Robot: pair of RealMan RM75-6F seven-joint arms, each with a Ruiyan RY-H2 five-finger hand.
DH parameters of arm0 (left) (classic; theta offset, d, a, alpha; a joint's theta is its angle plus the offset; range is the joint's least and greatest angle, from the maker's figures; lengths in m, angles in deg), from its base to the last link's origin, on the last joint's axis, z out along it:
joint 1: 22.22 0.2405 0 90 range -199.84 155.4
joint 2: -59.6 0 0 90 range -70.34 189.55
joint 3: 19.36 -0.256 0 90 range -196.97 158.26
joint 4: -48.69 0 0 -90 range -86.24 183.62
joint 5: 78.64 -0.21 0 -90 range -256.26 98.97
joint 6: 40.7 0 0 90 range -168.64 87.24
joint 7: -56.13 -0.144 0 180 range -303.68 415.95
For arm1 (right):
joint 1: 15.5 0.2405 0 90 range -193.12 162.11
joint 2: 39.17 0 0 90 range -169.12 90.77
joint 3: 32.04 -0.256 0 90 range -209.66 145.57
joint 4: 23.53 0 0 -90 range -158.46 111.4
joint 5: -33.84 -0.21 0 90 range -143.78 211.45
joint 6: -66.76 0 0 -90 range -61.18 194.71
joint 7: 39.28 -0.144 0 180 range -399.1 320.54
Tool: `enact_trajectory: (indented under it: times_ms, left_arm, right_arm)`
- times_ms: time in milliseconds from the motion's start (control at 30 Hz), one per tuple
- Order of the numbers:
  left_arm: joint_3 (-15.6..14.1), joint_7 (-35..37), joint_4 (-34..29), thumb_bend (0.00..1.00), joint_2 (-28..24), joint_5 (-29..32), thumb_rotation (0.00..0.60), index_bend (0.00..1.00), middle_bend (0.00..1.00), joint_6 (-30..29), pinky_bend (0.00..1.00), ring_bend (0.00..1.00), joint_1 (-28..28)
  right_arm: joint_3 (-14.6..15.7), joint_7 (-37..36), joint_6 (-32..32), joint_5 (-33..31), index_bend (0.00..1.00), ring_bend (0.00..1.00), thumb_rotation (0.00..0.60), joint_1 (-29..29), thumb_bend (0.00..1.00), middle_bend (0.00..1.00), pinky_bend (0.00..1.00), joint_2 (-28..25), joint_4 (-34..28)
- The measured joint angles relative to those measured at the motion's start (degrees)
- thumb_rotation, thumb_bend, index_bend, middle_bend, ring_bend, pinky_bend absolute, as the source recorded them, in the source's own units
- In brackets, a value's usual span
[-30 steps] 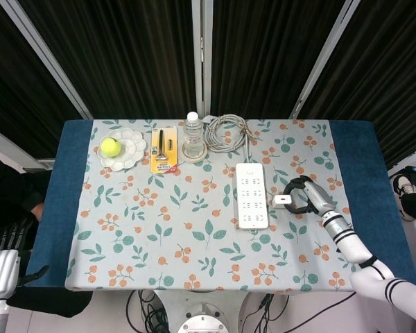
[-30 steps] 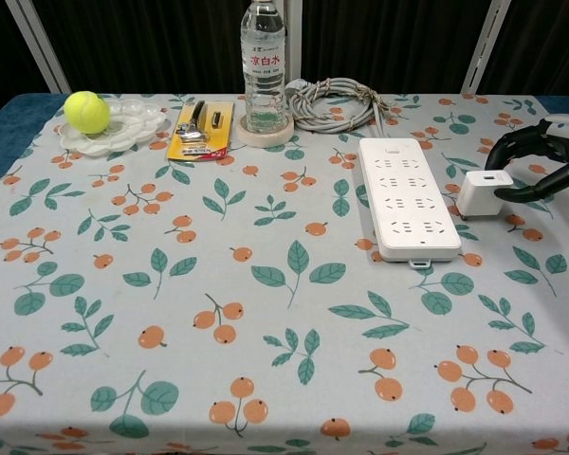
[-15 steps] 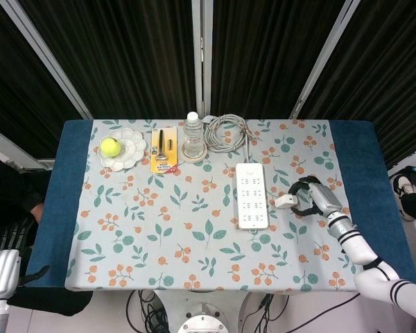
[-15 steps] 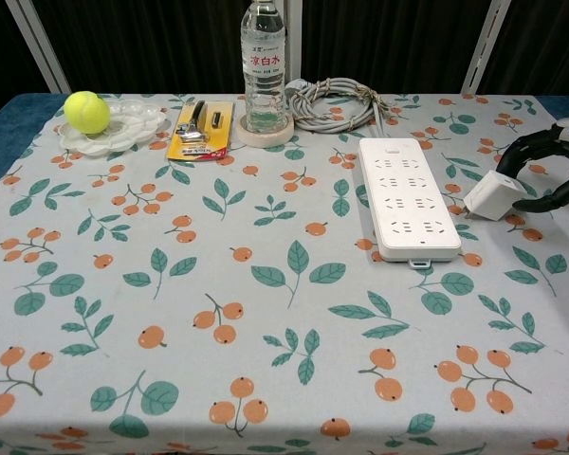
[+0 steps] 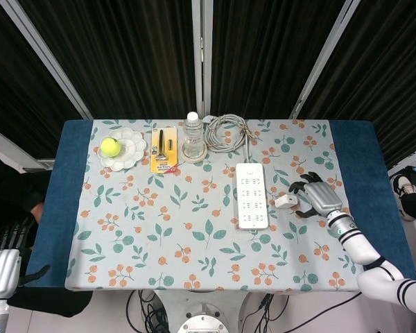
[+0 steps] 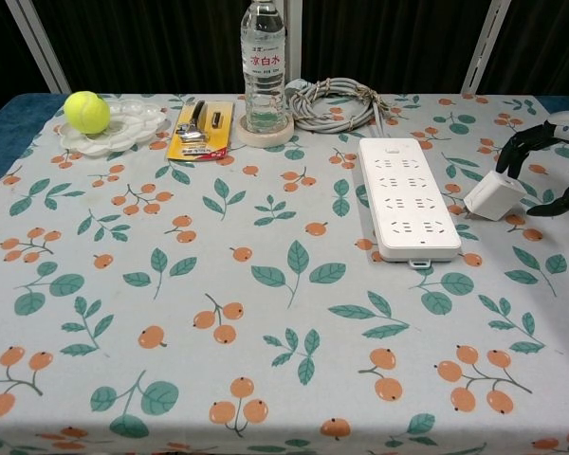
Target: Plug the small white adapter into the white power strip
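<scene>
Right robot hand (image 5: 317, 196) has let go of the small white plastic adapter (image 6: 494, 195) it held a second ago; fingers now spread wide beside it, nothing gripped. Adapter lies tilted on the surface, just right of the long white power strip (image 6: 407, 197), not plugged, so a re-grasp looks needed before insertion. Left robot hand is in view only at the head view's lower left.

Surface (image 5: 166, 236): leaf-and-berry cloth over blue, dark curtains behind. Along the far edge: coiled grey cable (image 5: 225, 133), clear water bottle (image 6: 264, 66), yellow tool card (image 6: 201, 128), tennis ball (image 6: 86, 111).
</scene>
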Motion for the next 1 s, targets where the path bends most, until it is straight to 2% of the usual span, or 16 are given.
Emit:
enact_trajectory:
  times_ms: [200,300,767,933,1000]
  left_arm:
    - [-0.16,0.24,0.14,0.08,0.07,0.13,0.600,0.07,0.00,-0.33,0.00,0.00,0.37]
    - [-0.24,0.40,0.19,0.08,0.03,0.24,0.600,0.07,0.00,-0.52,0.00,0.00,0.61]
    - [-0.33,0.46,0.23,0.08,0.02,0.18,0.600,0.07,0.00,-0.54,0.00,0.00,0.76]
    - [-0.28,0.38,0.11,0.08,0.01,0.19,0.600,0.06,0.00,-0.31,0.00,0.00,0.61]
    - [-0.29,0.35,0.05,0.08,-0.06,0.16,0.600,0.07,0.00,-0.34,0.00,0.00,0.62]
  right_arm:
    - [-1.12,15.41,-1.38,-5.59,0.37,0.11,0.600,2.06,0.10,0.40,0.00,-1.22,-4.93]
    - [-1.68,18.46,-1.72,-8.13,0.40,0.12,0.600,3.00,0.11,0.42,0.00,-0.67,-6.06]
    - [-1.42,16.47,-1.32,-7.82,0.46,0.15,0.600,2.90,0.19,0.46,0.00,1.51,-3.53]
    - [-1.84,15.32,0.02,-7.47,0.62,0.28,0.600,2.61,0.37,0.57,0.00,1.85,-3.30]
    - [-2.07,14.91,0.52,-7.11,0.67,0.31,0.600,2.54,0.42,0.60,0.00,1.38,-3.89]
